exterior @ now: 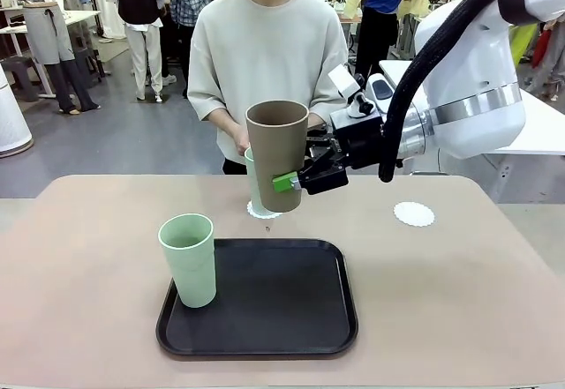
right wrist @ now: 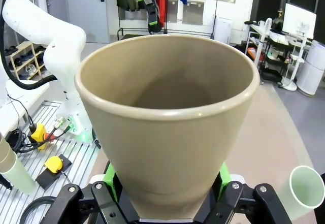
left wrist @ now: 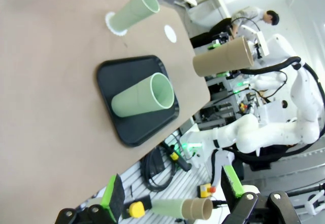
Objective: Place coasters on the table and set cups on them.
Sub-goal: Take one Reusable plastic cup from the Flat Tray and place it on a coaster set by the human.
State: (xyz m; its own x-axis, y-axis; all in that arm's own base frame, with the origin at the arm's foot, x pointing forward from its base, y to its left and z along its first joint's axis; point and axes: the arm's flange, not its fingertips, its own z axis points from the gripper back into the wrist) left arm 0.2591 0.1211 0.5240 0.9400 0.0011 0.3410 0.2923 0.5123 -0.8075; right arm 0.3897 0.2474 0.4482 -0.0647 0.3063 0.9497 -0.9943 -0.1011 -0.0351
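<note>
Progress entry.
- Coasters: two are laid on the table. The near coaster is topped by a green cup; the far coaster is bare.
- Brown cup: clamped in the right gripper, held above the table, not yet set down.
- Second green cup: left standing on the tray.
- Left gripper: jaws spread, nothing held.

A green cup is seen standing in a black tray on the desk. A second green cup is set on a coaster farther off, and a bare coaster is seen near it. A brown cup is shown past the desk's edge. The left end effector is spread wide, with nothing gripped.
</note>
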